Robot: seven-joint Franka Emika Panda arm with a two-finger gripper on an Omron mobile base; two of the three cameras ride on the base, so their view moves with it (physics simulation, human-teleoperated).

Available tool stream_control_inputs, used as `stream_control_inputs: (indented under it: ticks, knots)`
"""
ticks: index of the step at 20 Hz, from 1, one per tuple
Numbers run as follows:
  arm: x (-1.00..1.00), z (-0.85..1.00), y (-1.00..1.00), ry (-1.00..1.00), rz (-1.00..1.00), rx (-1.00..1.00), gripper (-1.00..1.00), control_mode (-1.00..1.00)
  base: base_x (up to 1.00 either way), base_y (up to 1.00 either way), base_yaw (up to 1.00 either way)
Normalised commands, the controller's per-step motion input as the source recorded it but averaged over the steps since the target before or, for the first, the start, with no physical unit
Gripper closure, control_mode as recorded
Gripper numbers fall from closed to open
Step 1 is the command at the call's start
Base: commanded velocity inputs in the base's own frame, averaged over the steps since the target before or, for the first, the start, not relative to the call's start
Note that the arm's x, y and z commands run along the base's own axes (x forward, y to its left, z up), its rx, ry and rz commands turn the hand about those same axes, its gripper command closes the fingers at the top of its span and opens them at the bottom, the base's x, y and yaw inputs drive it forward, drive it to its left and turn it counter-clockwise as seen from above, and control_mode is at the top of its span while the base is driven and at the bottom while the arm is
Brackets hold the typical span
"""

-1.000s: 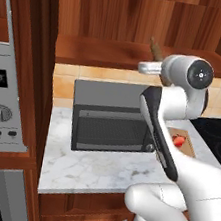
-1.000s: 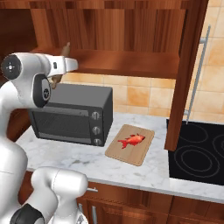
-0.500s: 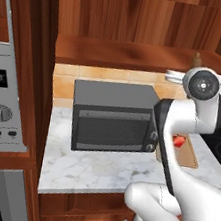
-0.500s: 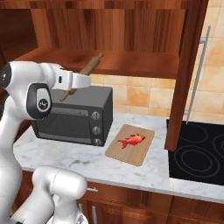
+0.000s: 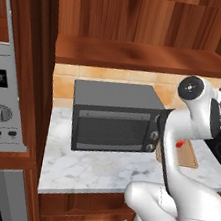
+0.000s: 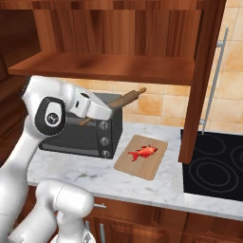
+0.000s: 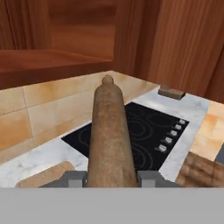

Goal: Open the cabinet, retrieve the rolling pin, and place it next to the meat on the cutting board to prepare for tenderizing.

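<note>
- gripper (image 6: 101, 112) clamped on the rolling pin (image 6: 124, 100), which juts out ahead of the fingers over the toaster oven (image 6: 80, 137)
- cutting board (image 6: 141, 156) below and beyond the hand, meat (image 6: 143, 153) on it
- cabinet (image 6: 109, 66) open above; its shelf looks bare, though dim

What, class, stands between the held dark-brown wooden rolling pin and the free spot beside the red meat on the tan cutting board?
Nothing visible. The gripper holds the dark-brown wooden rolling pin over the grey toaster oven, with open air down to the tan wooden cutting board and red meat.
</note>
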Motion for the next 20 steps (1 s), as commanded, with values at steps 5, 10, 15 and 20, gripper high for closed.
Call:
stream_control_inputs:
  ticks: [5,10,15,20]
  knots:
    - [0.08,-0.64,-0.56,0.12,-0.22,0.09,1.0,-1.0,0.0,0.0,0.0]
    - [0.22,-0.67,-0.43,0.11,-0.16,0.1,1.0,-1.0,0.0,0.0,0.0]
    - [0.35,-0.82,-0.21,0.08,-0.03,0.11,1.0,-1.0,0.0,0.0,0.0]
    - [0.43,-0.77,-0.11,0.04,0.0,0.13,1.0,-1.0,0.0,0.0,0.0]
